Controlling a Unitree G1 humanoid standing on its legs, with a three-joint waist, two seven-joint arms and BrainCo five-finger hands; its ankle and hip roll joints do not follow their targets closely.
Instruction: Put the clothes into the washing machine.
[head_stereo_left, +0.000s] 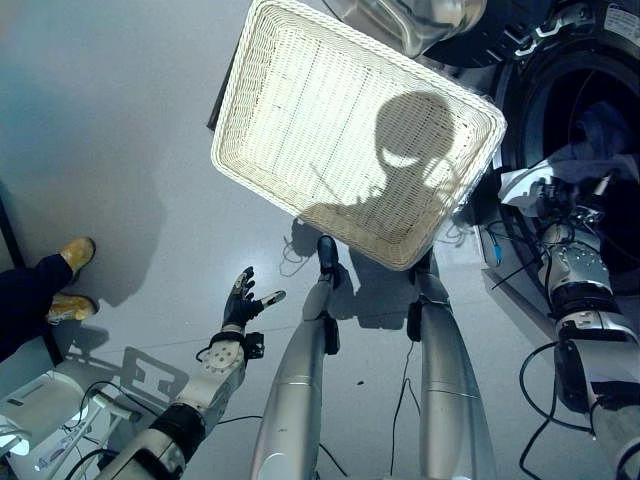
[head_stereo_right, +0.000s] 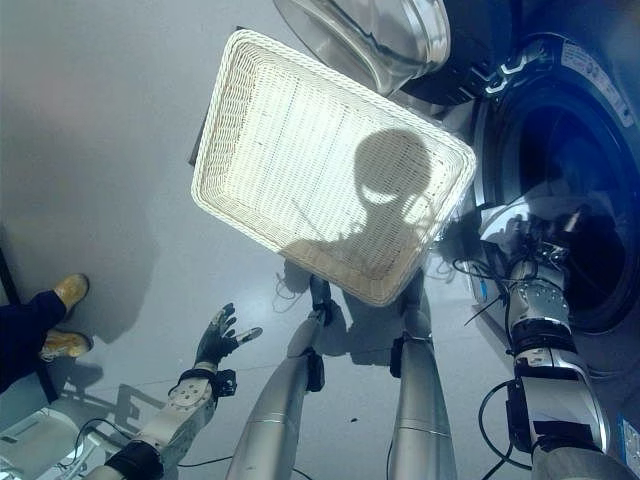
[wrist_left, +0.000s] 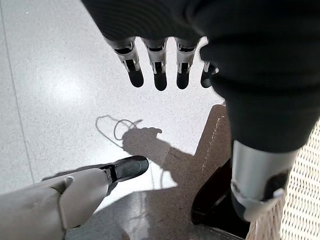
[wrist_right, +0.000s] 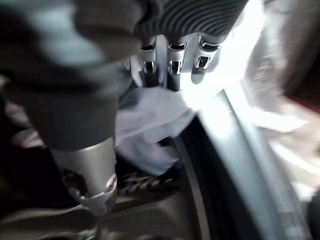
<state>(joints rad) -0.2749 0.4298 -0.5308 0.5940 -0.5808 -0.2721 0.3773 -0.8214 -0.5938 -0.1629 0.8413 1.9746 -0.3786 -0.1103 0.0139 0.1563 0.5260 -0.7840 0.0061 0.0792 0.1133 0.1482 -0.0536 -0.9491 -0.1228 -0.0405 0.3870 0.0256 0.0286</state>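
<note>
The basket (head_stereo_left: 300, 110) at twelve o'clock is cream-white wicker, woven in fine ribbed rows with a braided rim. The floor (head_stereo_left: 110, 160) is pale grey with a faint speckle. At three o'clock the washing machine (head_stereo_right: 560, 130) has a dark, near-black drum mouth ringed in grey, and its open door (head_stereo_right: 380, 35) is clear with a silvery rim. The cloth (wrist_right: 150, 125) at the right hand (head_stereo_right: 520, 245) looks white, perhaps tinged pale blue. At nine o'clock a person's shoes (head_stereo_left: 75, 255) are mustard yellow below dark navy trousers (head_stereo_left: 25, 300).
</note>
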